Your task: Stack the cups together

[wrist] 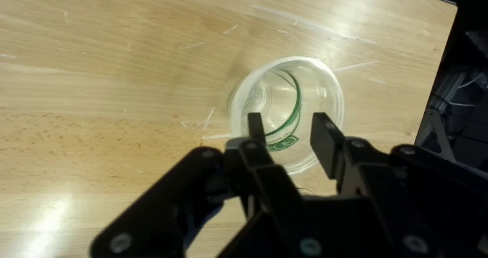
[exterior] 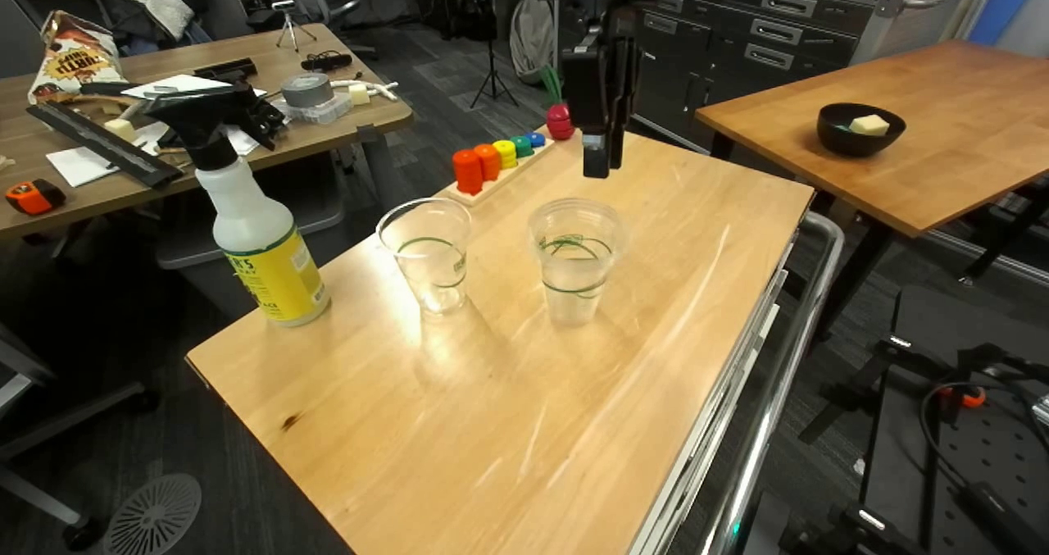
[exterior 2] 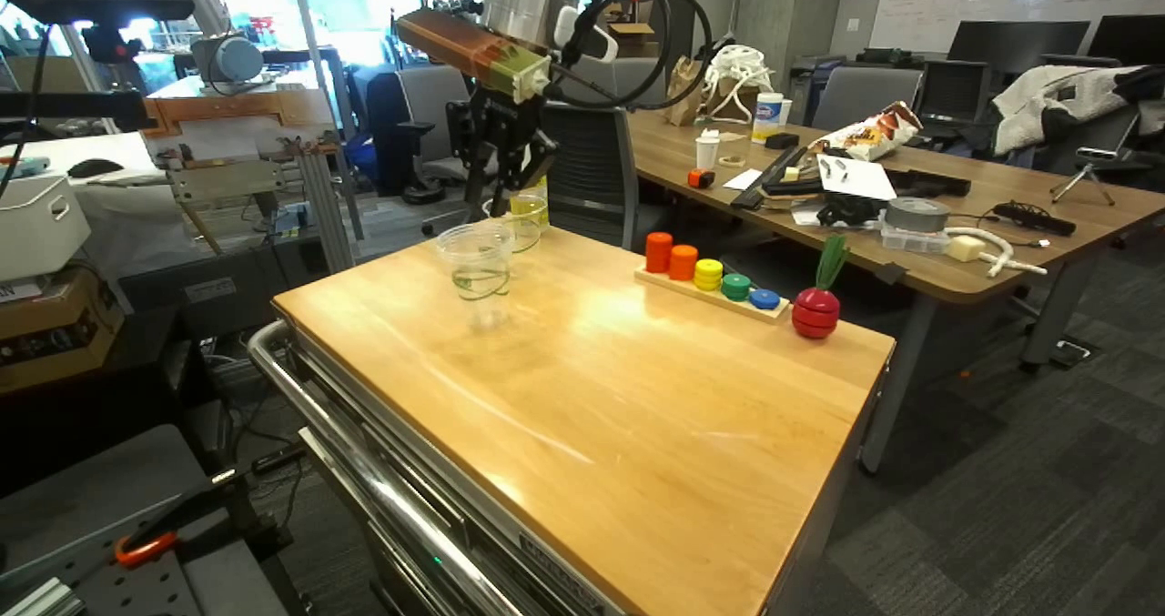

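Observation:
A clear cup (exterior: 430, 252) with a green band stands upright on the wooden tabletop. Beside it stands a nested stack of clear cups (exterior: 574, 264), with doubled rims and green bands. How many cups are nested I cannot tell. The cup stack (exterior 2: 478, 275) and the single cup (exterior 2: 525, 229) behind it also show in an exterior view. My gripper (exterior: 604, 166) is open and empty above the stack. It also shows in an exterior view (exterior 2: 490, 205). In the wrist view the open fingers (wrist: 288, 126) overlap the stack's mouth (wrist: 282, 98); the single cup is almost wholly hidden.
A yellow-labelled spray bottle (exterior: 274, 252) stands beyond the single cup. A wooden base with colourful blocks (exterior 2: 710, 284) and a red radish-like toy (exterior 2: 815, 311) lie along the table edge. A metal rail (exterior: 791, 391) runs along another edge.

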You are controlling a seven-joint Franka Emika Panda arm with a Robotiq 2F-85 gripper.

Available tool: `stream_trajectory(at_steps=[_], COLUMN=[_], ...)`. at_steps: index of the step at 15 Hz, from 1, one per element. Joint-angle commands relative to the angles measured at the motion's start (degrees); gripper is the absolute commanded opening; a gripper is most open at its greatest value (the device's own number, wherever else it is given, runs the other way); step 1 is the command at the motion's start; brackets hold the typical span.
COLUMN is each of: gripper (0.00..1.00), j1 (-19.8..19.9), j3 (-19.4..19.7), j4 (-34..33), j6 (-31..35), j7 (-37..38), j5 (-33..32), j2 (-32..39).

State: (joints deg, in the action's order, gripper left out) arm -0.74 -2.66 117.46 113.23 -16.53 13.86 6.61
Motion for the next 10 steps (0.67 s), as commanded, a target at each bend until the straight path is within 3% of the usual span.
stream_trajectory(at_steps=[1, 3, 5, 10], gripper=[0.69, 0.85, 0.99, 1.00], j1=[-0.3, -0.4, -0.9, -1.6], j3=[-0.3, -0.3, -0.1, 0.2], j4=[0.3, 0.4, 0.4, 2.3], j6=[1.8, 2.7, 2.3, 7.7], j7=[0.8, 1.2, 3.9, 13.9], j5=[0.6, 0.1, -4.4, -13.4], j2=[-0.5, -0.5, -0.4, -0.3])
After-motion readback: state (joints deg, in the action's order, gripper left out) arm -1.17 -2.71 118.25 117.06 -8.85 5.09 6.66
